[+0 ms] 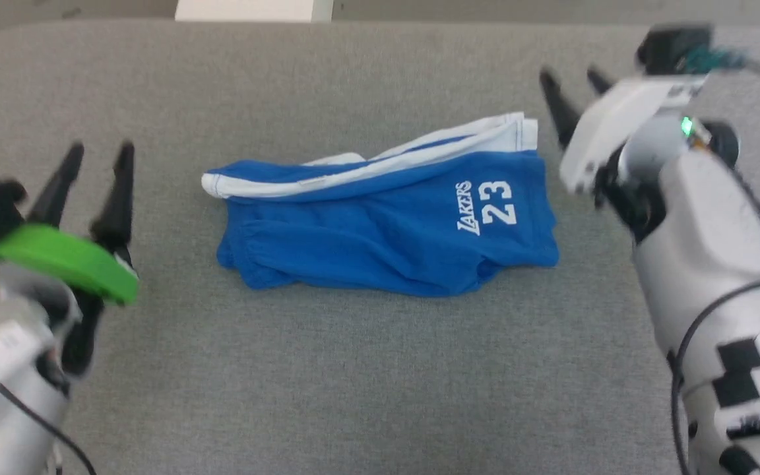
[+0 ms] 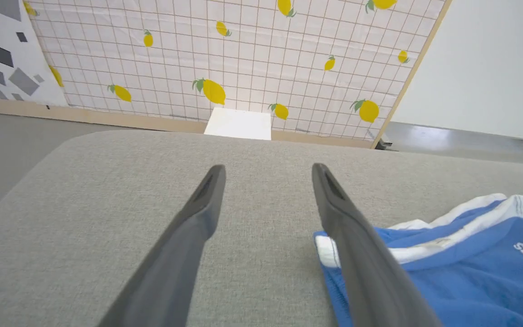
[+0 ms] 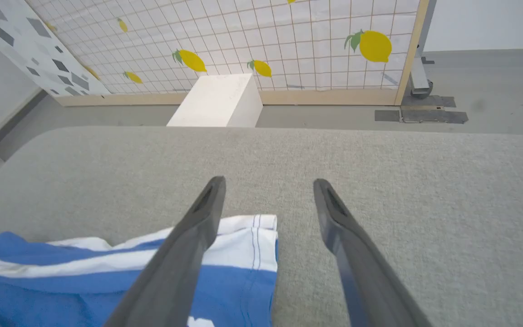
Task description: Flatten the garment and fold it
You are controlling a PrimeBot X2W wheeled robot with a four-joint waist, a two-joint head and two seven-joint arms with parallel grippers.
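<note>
**Head view: blue garment lies between two open grippers**

Head view shows the garment (image 1: pixel 386 224) in the middle of a grey cloth-covered table (image 1: pixel 380 382). It is bright blue and lies in a long, uneven shape with wrinkles along its near edge. A wide white edge band (image 1: pixel 505 132) runs along the far side, from the right corner down toward the left end, where the fabric is rolled over. On the right part there is a white print, "LAKERS 23" (image 1: pixel 489 206).

The left gripper (image 1: pixel 101 148) is to the left of the garment and well apart from it. Its two dark fingers are spread and hold nothing. A green part (image 1: pixel 57 260) sits on its wrist. The right gripper (image 1: pixel 568 74) is just beside the far right corner of the garment. Its fingers are also spread and nothing is between them. In this view it does not touch the fabric.

In the left wrist view, the left gripper (image 2: pixel 268 167) points over bare grey cloth, and the rolled end of the garment (image 2: pixel 461 272) is at the lower right. In the right wrist view, one finger of the right gripper (image 3: pixel 269 180) crosses in front of the white corner of the garment (image 3: pixel 248 281). It does not touch the fabric there.

Beyond the table's far edge stand a white box (image 3: pixel 218 102) and a screen with a lemon pattern (image 3: pixel 288 41).
</note>
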